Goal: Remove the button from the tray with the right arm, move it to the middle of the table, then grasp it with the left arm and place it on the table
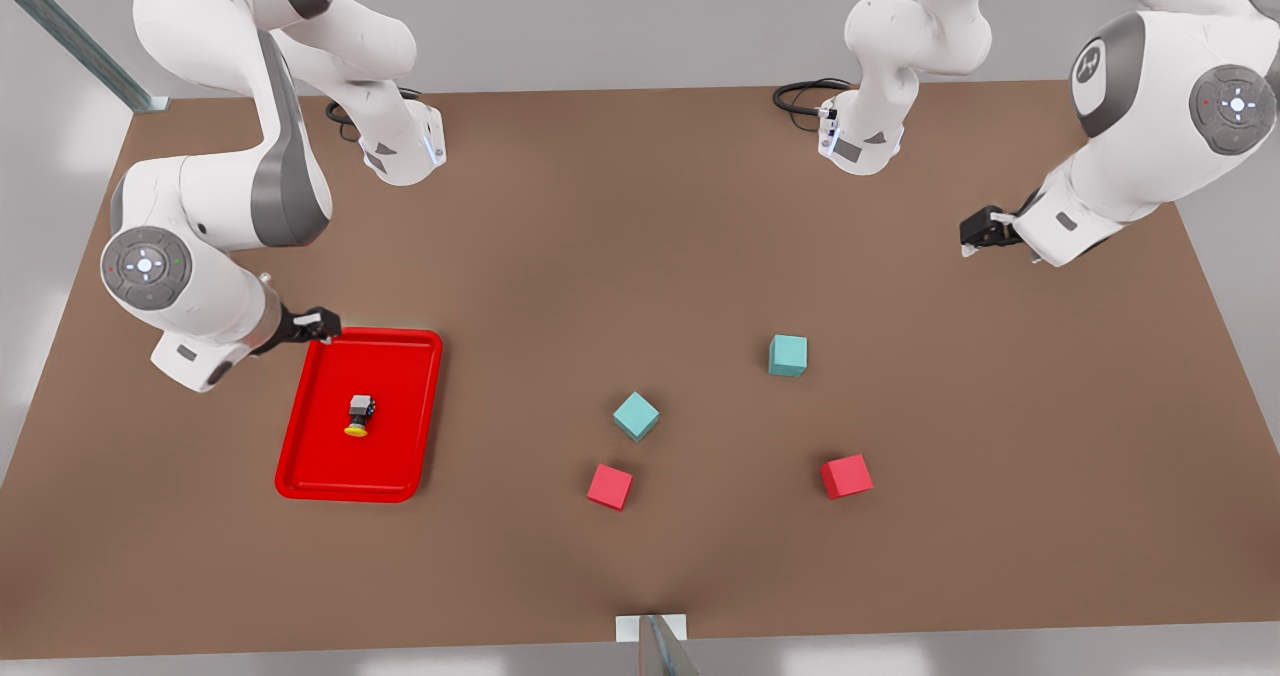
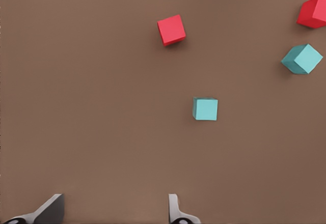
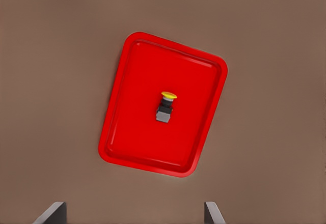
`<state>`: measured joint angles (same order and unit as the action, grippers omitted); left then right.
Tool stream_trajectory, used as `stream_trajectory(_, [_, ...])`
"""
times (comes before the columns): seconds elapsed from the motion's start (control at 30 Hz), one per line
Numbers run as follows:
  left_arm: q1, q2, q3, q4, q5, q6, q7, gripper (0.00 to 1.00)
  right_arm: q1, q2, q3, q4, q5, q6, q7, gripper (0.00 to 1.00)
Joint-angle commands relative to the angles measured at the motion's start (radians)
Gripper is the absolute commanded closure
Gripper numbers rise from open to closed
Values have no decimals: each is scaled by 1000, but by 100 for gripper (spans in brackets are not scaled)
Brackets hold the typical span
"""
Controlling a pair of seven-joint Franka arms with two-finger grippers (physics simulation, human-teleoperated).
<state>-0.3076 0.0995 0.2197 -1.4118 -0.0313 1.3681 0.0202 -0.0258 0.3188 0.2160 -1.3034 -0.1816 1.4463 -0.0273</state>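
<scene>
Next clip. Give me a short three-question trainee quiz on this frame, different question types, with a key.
1. True or false: the button lies inside the tray.
2. Multiple choice: how many loose cubes sit on the table? A) two B) four C) six
3. Fill in: the right hand is above the tray's far rim at the front view's left, its fingers ____ and holding nothing.

Key
1. True: it lies on its side near the tray's middle, yellow cap toward the camera in the front view.
2. B: two teal cubes and two red cubes.
3. Open. The left hand waits open at the front view's right.
</scene>
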Motion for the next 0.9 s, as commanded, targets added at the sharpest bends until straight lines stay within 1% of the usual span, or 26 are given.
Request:
stream_trajectory(0.0, [-45, 11, -3, -9, 34, 118, 6, 0, 0, -1, 0, 0, -4, 42, -20, 0])
stream_trajectory(0.13, [-44, 11, -3, -9, 33, 118, 6, 0, 6, 14, 0, 0, 2, 46, -20, 0])
stream_trajectory(0.3, [-48, 68, -2, -4, 33, 126, 6, 0, 58, 120, 5, -5, 10, 72, 26, 0])
stream_trajectory(0.33, [-48, 80, -2, -2, 33, 135, 6, 0, 58, 148, 5, -23, 10, 118, 35, 0])
stream_trajectory(0.4, [-48, 106, -3, -2, 31, 157, 6, 0, 34, 149, 5, -178, 10, 322, 90, 0])
stream_trajectory(0.43, [-50, 126, -3, -2, 31, 172, 6, 0, -6, 149, 5, -281, 8, 462, 89, 0])
stream_trajectory(0.5, [-58, 129, -3, -2, 31, 190, 6, 0, -69, 152, 5, -428, 8, 652, 87, 0])
stream_trajectory(0.6, [-58, 126, -3, -2, 28, 190, 6, 0, -121, 243, 5, -444, 8, 769, 72, 0])
stream_trajectory(0.67, [-58, 124, -2, -1, 30, 187, 4, 0, -131, 255, 6, -447, 37, 796, 86, 0])
stream_trajectory(0.7, [-13, 121, -25, -1, 30, 184, 6, 0, -137, 253, 6, -468, 60, 822, 86, 0])
stream_trajectory(0.73, [148, 118, -209, 13, 34, 181, 6, 0, -149, 241, 6, -555, 59, 945, 84, 0])
stream_trajectory(0.8, [146, 120, -209, 13, 33, 183, 6, 0, -167, 240, 6, -606, 70, 1013, 89, 0])
stream_trajectory(0.87, [147, 123, -209, 13, 33, 187, 6, 0, -181, 207, 6, -675, 80, 1103, 92, 0])
